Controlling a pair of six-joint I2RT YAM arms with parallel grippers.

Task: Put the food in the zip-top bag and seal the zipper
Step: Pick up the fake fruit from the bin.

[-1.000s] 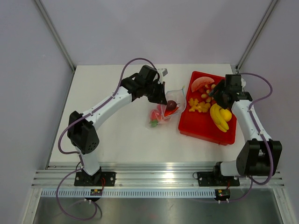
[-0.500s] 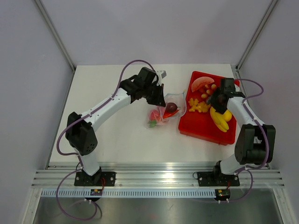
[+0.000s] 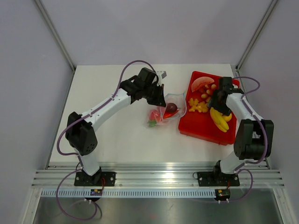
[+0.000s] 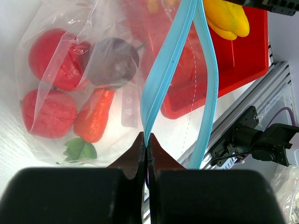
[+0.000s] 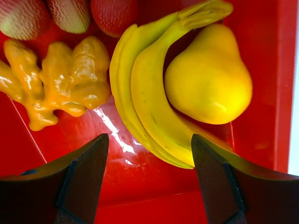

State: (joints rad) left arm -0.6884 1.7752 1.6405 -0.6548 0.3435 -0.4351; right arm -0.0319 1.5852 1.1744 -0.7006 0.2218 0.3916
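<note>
Left wrist view: left end effector (image 4: 146,147) pinches the blue zipper (image 4: 161,79), bag (image 4: 70,18) with food (image 4: 51,51) just ahead. Right end effector (image 5: 147,144) is wide, bananas (image 5: 145,93) directly below it.

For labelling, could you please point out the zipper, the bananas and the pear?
zipper (image 4: 163,70), left wrist view, left strip's middle.
bananas (image 5: 145,107), right wrist view, mid-curve.
pear (image 5: 210,79), right wrist view, its round belly.
</note>
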